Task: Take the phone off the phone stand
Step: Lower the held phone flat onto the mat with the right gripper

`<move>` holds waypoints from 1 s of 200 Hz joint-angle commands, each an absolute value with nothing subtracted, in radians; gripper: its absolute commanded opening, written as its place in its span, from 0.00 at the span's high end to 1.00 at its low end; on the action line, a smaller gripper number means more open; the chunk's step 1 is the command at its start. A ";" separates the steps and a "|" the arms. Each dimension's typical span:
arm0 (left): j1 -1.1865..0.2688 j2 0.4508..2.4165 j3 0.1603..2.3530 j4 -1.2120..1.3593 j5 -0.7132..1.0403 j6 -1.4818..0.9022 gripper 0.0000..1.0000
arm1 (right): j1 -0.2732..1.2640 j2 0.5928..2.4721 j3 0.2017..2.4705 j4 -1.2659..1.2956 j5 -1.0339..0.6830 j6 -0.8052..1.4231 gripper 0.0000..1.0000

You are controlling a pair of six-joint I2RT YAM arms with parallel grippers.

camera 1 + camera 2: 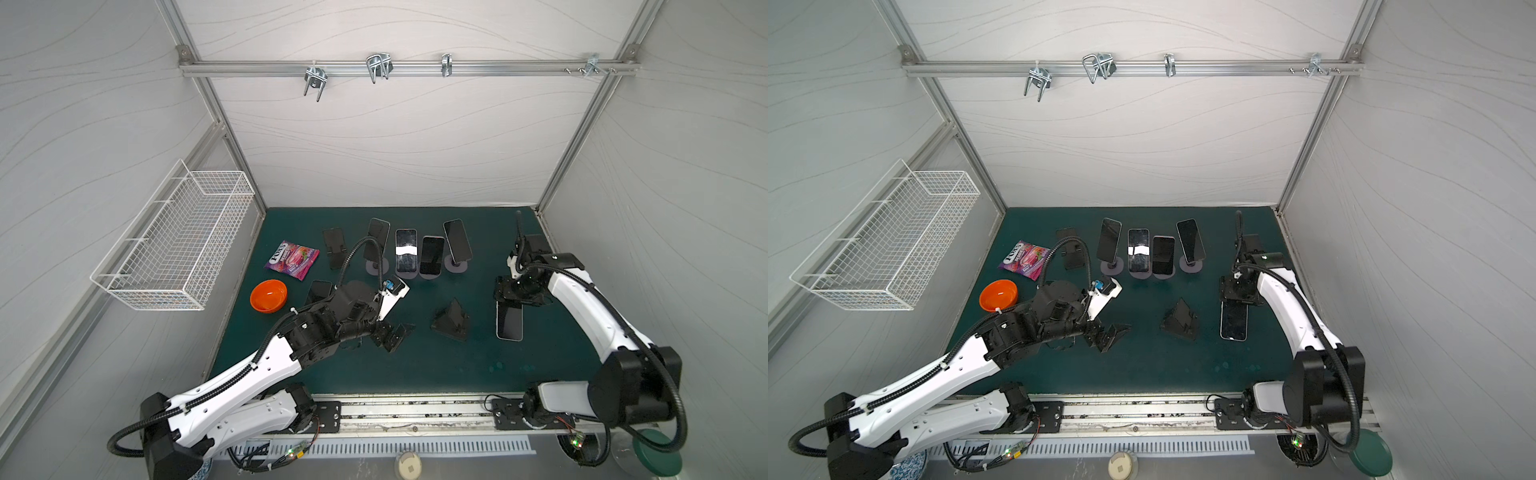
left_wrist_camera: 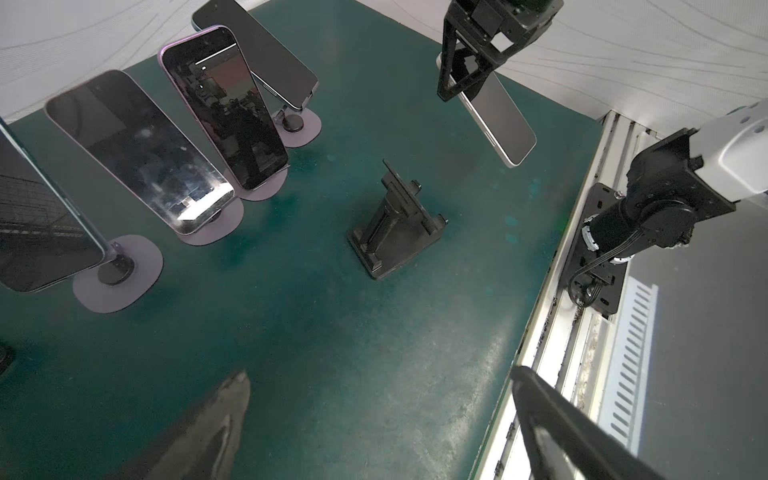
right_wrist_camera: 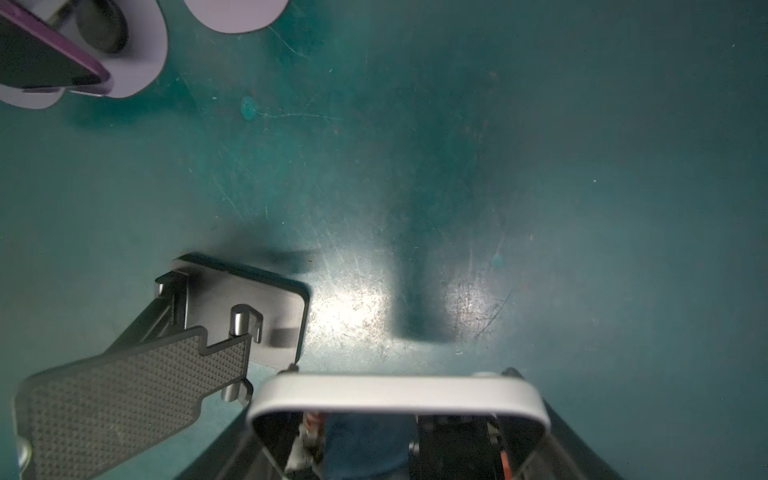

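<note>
Jaws of my right gripper [image 1: 509, 302]: gripping white-edged, dark-screened phone [image 1: 509, 326].
Left gripper [image 1: 395, 336]: spread wide.
Beside right jaws: black plastic phone stand [image 1: 451, 322].

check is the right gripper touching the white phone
Touching: the left wrist view shows the right gripper clamped on the edges of the white phone.

The phone [image 1: 509, 322] is slim and pale-edged, with a dark, blank screen. It is off the stand, pinched at its upper end by the right gripper [image 2: 467, 81]. It hangs tilted above the table [image 1: 415, 365], lower end free. The stand [image 1: 451, 321] is black and wedge-shaped, with a sloped back plate and two small lips. It sits empty beside the phone, not touching it.
</note>
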State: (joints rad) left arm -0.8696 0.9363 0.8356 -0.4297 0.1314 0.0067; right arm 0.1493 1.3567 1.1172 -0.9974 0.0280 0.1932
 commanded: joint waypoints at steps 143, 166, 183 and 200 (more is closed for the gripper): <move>-0.874 1.020 0.915 -0.383 0.131 0.000 0.01 | 0.123 1.593 1.139 -1.055 0.031 0.175 1.00; -0.874 1.019 0.919 -0.376 0.113 -0.024 0.01 | 0.123 1.631 1.145 -1.040 0.040 0.185 1.00; -0.873 1.012 0.913 -0.369 0.099 -0.042 0.01 | 0.123 1.657 1.137 -1.013 0.061 0.195 1.00; -0.873 1.005 0.913 -0.370 0.087 -0.052 0.01 | 0.124 1.675 1.131 -0.991 0.079 0.213 1.00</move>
